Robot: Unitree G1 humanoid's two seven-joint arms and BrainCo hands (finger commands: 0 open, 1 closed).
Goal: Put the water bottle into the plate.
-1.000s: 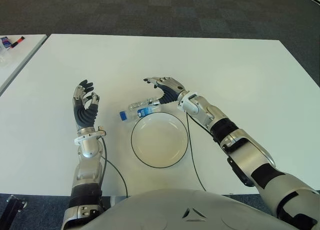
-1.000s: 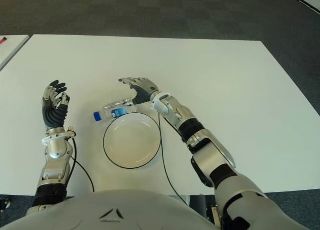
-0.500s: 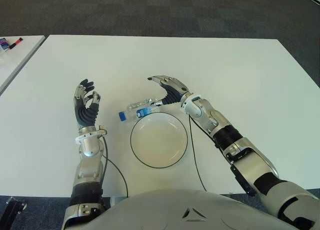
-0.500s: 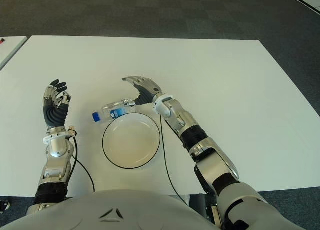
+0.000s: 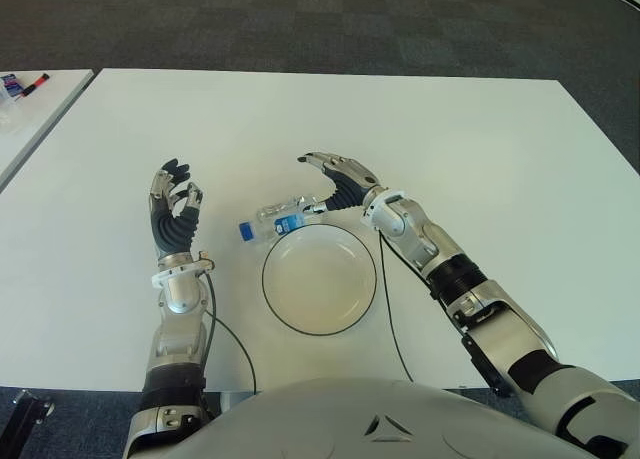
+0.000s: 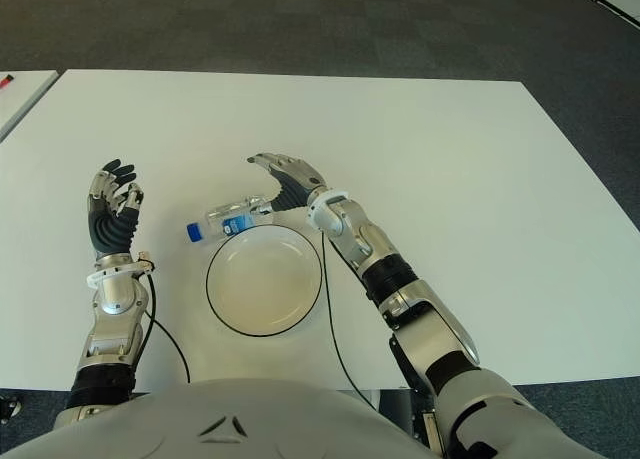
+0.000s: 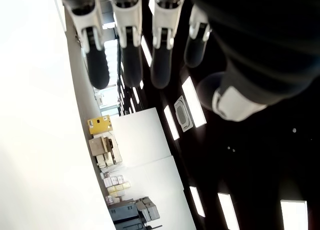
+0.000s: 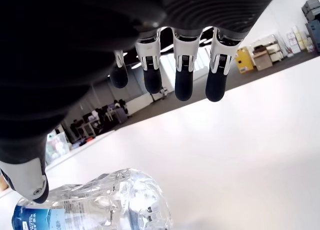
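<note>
White table (image 5: 480,129) fills most of the frame. At centre sits the plate (image 5: 320,320), empty. The right hand (image 5: 335,179) arches over the bottle's base, fingers spread, gripping nothing. At left, the left hand (image 5: 172,209) stands loosely uncurled, empty. The water bottle (image 5: 277,218) lies just above the plate's upper-left rim.

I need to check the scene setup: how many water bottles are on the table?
1. The water bottle lies on its side on the table, beside the plate rim, under the open right hand. None seems hidden.
</note>
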